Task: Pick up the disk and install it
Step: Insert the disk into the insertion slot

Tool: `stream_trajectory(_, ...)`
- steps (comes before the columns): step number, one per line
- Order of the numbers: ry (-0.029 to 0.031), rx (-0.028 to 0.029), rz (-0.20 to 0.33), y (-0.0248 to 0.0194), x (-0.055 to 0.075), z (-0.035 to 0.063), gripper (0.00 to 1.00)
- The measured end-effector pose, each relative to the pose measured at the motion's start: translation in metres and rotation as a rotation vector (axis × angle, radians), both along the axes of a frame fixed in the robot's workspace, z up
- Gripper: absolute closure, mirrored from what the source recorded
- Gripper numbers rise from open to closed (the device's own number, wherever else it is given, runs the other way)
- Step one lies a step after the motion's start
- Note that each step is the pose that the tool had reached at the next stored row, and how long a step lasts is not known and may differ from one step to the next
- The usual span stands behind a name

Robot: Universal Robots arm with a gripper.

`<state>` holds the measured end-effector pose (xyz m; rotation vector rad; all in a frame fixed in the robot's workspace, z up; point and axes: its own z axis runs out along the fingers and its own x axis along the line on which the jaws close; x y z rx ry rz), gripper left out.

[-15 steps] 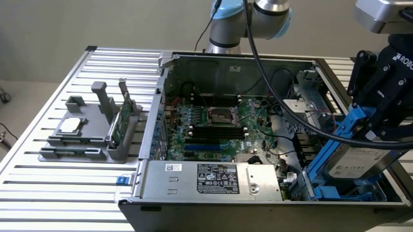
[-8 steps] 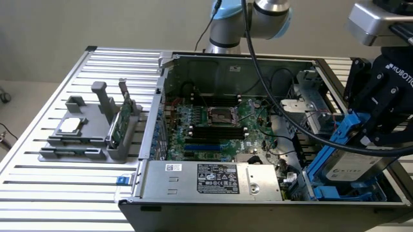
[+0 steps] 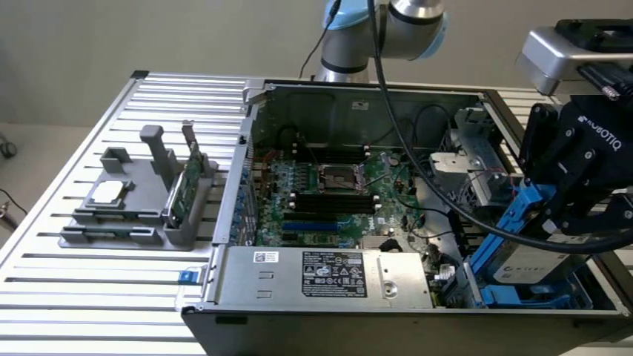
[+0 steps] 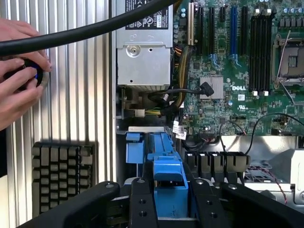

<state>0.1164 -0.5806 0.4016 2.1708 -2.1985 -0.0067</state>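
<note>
The disk (image 3: 532, 261) is a silver-grey drive with a white label in blue carrier rails. It hangs tilted over the near right corner of the open computer case (image 3: 247, 148), just above a blue drive bay (image 3: 514, 298). My gripper (image 3: 571, 222) is shut on its upper end. In the wrist view the blue carrier of the disk (image 4: 168, 183) sits clamped between the black fingers (image 4: 141, 202) of the gripper (image 4: 170, 202), pointing toward the blue bay rails (image 4: 135, 147).
The motherboard (image 3: 336, 185) and grey power supply (image 3: 327, 274) occupy the case. A thick black cable (image 3: 465, 219) crosses beside the disk. On the exterior view's left, a grey fixture (image 3: 129, 222) holds a processor chip (image 3: 107, 193) and a green card (image 3: 183, 189). A person's hands (image 4: 19, 71) hold a round black object above the slatted table.
</note>
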Motion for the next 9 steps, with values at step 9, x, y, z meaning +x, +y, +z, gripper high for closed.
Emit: stream_trajectory(9,0.0,0.0001,0.0,-0.0004,0.0,-0.0164,0.67)
